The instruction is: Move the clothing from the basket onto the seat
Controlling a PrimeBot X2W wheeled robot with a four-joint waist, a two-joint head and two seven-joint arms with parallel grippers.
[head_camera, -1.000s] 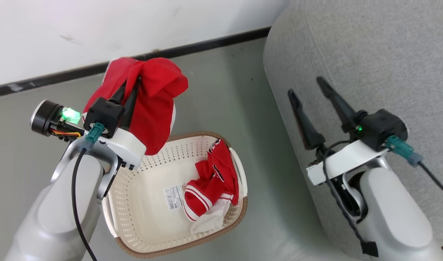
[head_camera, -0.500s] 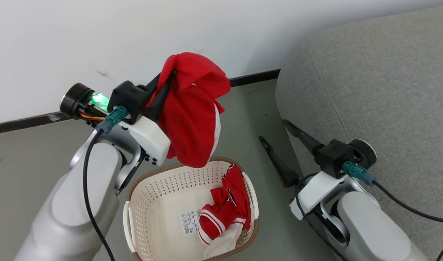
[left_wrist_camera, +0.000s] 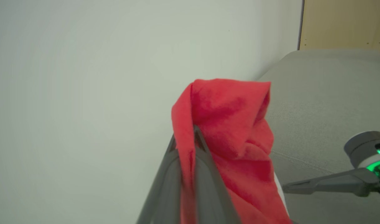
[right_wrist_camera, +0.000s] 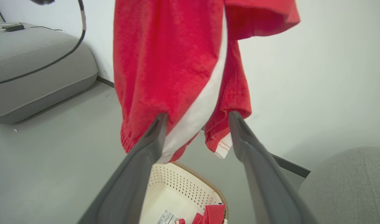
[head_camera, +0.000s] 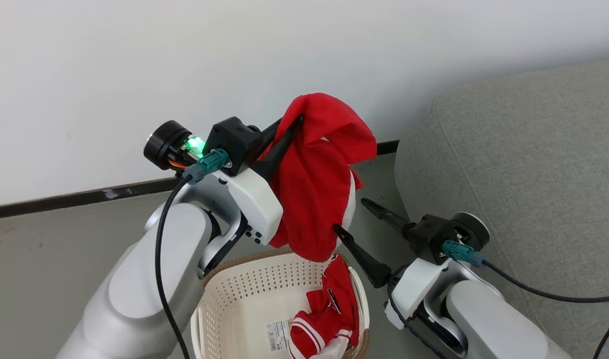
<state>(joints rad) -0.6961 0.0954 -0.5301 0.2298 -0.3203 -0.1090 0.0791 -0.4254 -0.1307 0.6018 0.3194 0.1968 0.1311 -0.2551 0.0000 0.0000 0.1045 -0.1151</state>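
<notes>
You have two grippers, one basket (head_camera: 254,285), one seat (head_camera: 508,164). One red garment (head_camera: 314,184) clenched in left gripper (head_camera: 298,120), hanging above basket, clear of seat. More red striped clothing (head_camera: 329,319) heaped at basket's right side; pieces too tangled to count. Right gripper (head_camera: 350,214) spread wide, empty, fingers beside hanging hem, between garment and seat. White wall (head_camera: 134,75), dark baseboard (head_camera: 85,198) behind.

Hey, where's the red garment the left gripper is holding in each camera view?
Head view: red garment at centre, hanging from left gripper over basket.
Left wrist view: centre, pinched between the fingers.
Right wrist view: top centre, hanging.
Shared landmark: grey seat, at the right.
</notes>
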